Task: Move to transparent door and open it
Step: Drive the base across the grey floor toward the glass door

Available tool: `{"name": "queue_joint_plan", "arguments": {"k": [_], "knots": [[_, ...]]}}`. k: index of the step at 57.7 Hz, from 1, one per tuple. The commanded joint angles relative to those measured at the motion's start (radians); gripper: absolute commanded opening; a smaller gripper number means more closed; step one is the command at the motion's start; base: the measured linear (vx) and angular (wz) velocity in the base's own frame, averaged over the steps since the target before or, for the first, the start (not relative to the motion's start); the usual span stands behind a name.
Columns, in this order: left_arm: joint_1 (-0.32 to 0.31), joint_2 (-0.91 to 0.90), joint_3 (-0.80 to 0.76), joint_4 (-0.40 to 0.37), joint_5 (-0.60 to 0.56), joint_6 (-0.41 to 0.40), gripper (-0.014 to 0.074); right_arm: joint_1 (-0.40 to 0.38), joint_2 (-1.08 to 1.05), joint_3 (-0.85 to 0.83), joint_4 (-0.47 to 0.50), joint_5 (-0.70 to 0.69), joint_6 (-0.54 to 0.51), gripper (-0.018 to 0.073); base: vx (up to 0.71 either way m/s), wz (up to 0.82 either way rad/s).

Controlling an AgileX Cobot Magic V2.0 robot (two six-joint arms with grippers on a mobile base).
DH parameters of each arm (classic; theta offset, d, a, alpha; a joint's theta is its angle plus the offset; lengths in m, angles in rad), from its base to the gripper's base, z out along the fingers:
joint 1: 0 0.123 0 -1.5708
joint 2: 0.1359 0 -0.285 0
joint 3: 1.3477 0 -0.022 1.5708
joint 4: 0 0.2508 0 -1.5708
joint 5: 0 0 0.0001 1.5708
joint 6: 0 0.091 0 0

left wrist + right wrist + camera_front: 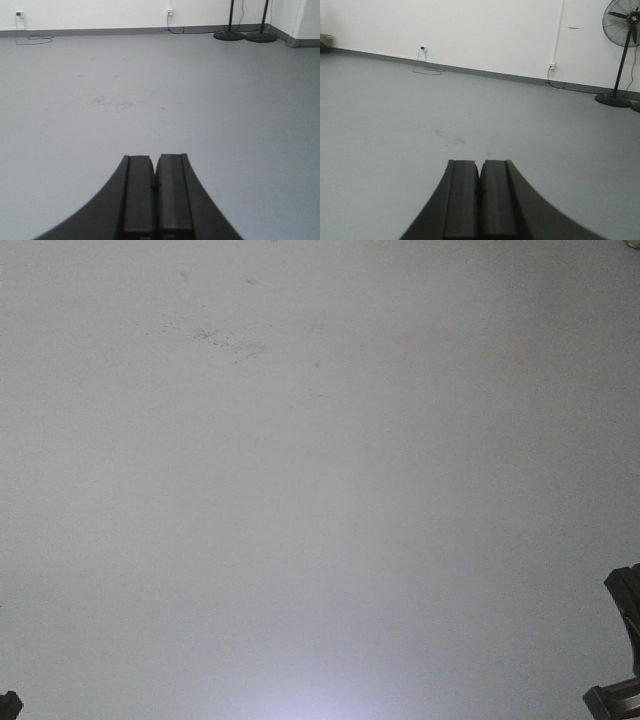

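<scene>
Both arms reach out (nearly level) over grey floor (210, 100), left fingers (138, 195) and right fingers (462, 197) closed.

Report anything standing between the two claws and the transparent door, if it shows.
No transparent door shows in any view. Ahead of the shut left claw and right claw lies open grey floor up to the white wall; a black pedestal fan stands off to the far right.

Front camera peers down on the scuff patch (225, 340) on the floor (330, 560), while both wrist cameras skim low towards that same patch.
</scene>
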Motion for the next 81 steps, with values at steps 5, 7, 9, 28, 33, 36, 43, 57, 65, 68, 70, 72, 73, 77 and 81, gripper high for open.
{"name": "queue_joint_plan", "arguments": {"k": [5, 7, 9, 28, 33, 36, 43, 57, 65, 68, 70, 72, 73, 77, 81], "knots": [[-0.002, -0.013, 0.027, -0.006, -0.081, -0.005, -0.0003, -0.004, -0.014, 0.014, -0.001, -0.083, -0.004, 0.0000, 0.29, 0.20], [-0.002, -0.013, 0.027, -0.006, -0.081, -0.005, -0.0003, -0.004, -0.014, 0.014, -0.001, -0.083, -0.004, 0.0000, 0.30, 0.19], [-0.002, -0.013, 0.027, -0.006, -0.081, -0.005, -0.0003, -0.004, -0.014, 0.014, -0.001, -0.083, -0.004, 0.0000, 0.30, 0.18], [-0.002, -0.013, 0.027, -0.006, -0.081, -0.005, -0.0003, -0.004, -0.014, 0.014, -0.001, -0.083, -0.004, 0.0000, 0.34, 0.17], [-0.002, -0.013, 0.027, -0.006, -0.081, -0.005, -0.0003, -0.004, -0.014, 0.014, -0.001, -0.083, -0.004, 0.0000, 0.36, 0.13], [-0.002, -0.013, 0.027, -0.006, -0.081, -0.005, -0.0003, -0.004, -0.014, 0.014, -0.001, -0.083, -0.004, 0.0000, 0.38, 0.12], [-0.002, -0.013, 0.027, -0.006, -0.081, -0.005, -0.0003, -0.004, -0.014, 0.014, -0.001, -0.083, -0.004, 0.0000, 0.39, 0.11], [-0.002, -0.013, 0.027, -0.006, -0.081, -0.005, -0.0003, -0.004, -0.014, 0.014, -0.001, -0.083, -0.004, 0.0000, 0.42, 0.14], [-0.002, -0.013, 0.027, -0.006, -0.081, -0.005, -0.0003, -0.004, -0.014, 0.014, -0.001, -0.083, -0.004, 0.0000, 0.45, 0.17], [-0.002, -0.013, 0.027, -0.006, -0.081, -0.005, -0.0003, -0.004, -0.014, 0.014, -0.001, -0.083, -0.004, 0.0000, 0.47, 0.19], [-0.002, -0.013, 0.027, -0.006, -0.081, -0.005, -0.0003, -0.004, -0.014, 0.014, -0.001, -0.083, -0.004, 0.0000, 0.48, 0.20], [-0.002, -0.013, 0.027, -0.006, -0.081, -0.005, -0.0003, -0.004, -0.014, 0.014, -0.001, -0.083, -0.004, 0.0000, 0.48, 0.22], [-0.002, -0.013, 0.027, -0.006, -0.081, -0.005, -0.0003, -0.004, -0.014, 0.014, -0.001, -0.083, -0.004, 0.0000, 0.49, 0.22], [-0.002, -0.013, 0.027, -0.006, -0.081, -0.005, -0.0003, -0.004, -0.014, 0.014, -0.001, -0.083, -0.004, 0.0000, 0.50, 0.25], [-0.002, -0.013, 0.027, -0.006, -0.081, -0.005, -0.0003, -0.004, -0.014, 0.014, -0.001, -0.083, -0.004, 0.0000, 0.51, 0.29]]}}
